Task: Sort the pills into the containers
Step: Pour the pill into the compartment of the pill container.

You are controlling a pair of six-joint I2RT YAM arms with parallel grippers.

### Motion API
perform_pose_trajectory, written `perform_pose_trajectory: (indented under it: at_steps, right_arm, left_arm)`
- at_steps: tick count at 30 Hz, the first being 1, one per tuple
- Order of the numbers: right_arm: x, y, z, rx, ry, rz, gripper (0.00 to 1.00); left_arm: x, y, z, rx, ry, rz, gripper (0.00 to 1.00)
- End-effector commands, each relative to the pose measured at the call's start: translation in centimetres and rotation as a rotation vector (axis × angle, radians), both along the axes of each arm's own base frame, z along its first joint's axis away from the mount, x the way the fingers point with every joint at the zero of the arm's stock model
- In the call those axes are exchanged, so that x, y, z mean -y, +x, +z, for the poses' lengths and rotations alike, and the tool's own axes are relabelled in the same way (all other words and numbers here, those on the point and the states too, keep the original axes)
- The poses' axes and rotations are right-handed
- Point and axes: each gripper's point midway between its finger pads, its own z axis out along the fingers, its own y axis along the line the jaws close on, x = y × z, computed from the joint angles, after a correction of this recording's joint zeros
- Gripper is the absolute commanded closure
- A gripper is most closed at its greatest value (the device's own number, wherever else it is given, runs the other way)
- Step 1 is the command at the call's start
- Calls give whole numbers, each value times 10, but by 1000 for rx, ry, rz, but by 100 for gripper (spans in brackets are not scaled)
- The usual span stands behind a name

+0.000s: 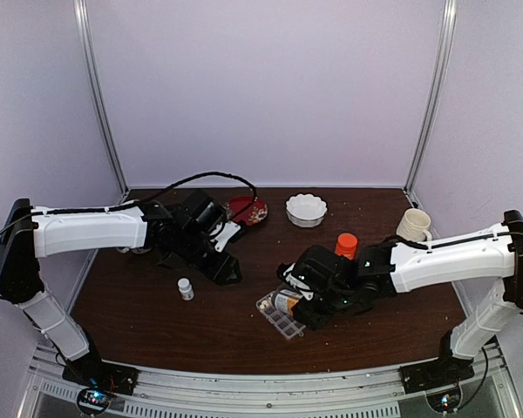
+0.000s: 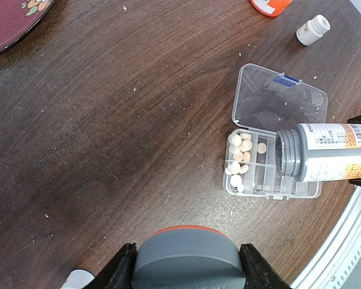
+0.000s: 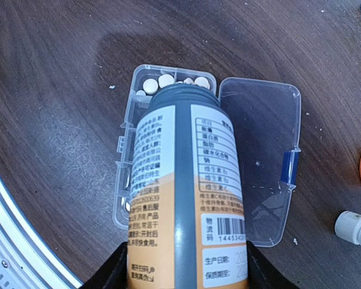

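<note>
Several pills (image 2: 240, 153) lying in box (image 2: 271, 192) cells, lid (image 2: 277, 102) open flat. Pinched in right pincer (image 3: 183, 268): tipped bottle (image 3: 186, 180), mouth over box. Pinched in left pincer (image 2: 186, 265): grey cap (image 2: 183, 256).

Pill box (image 2: 262, 177) clear glossy plastic; table (image 2: 108, 150) dark matt wood grain; bottle (image 3: 168, 198) printed glossy label.
</note>
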Motion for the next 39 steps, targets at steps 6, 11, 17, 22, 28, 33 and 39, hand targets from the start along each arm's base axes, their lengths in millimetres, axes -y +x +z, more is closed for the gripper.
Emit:
perform_pose_trajectory:
  at_steps: [6, 11, 17, 22, 28, 33, 39]
  right_arm:
    - [3, -1, -2, 0, -43, -4, 100]
    - [4, 3, 10, 39, 28, -29, 100]
    - [1, 3, 8, 28, 14, -17, 100]
    - [-2, 1, 10, 26, 44, -11, 100]
    - [2, 1, 10, 27, 31, -17, 100]
    - [8, 2, 6, 30, -16, -25, 100]
    - [11, 3, 7, 34, -29, -34, 100]
  left_arm:
    - [9, 6, 16, 45, -26, -15, 100]
    - [8, 6, 15, 43, -21, -16, 100]
    - [10, 6, 16, 46, -24, -19, 100]
    - [11, 5, 15, 42, -24, -20, 100]
    - [10, 5, 15, 42, -20, -19, 100]
    - [10, 5, 14, 39, -19, -18, 100]
    - [11, 4, 15, 41, -19, -20, 100]
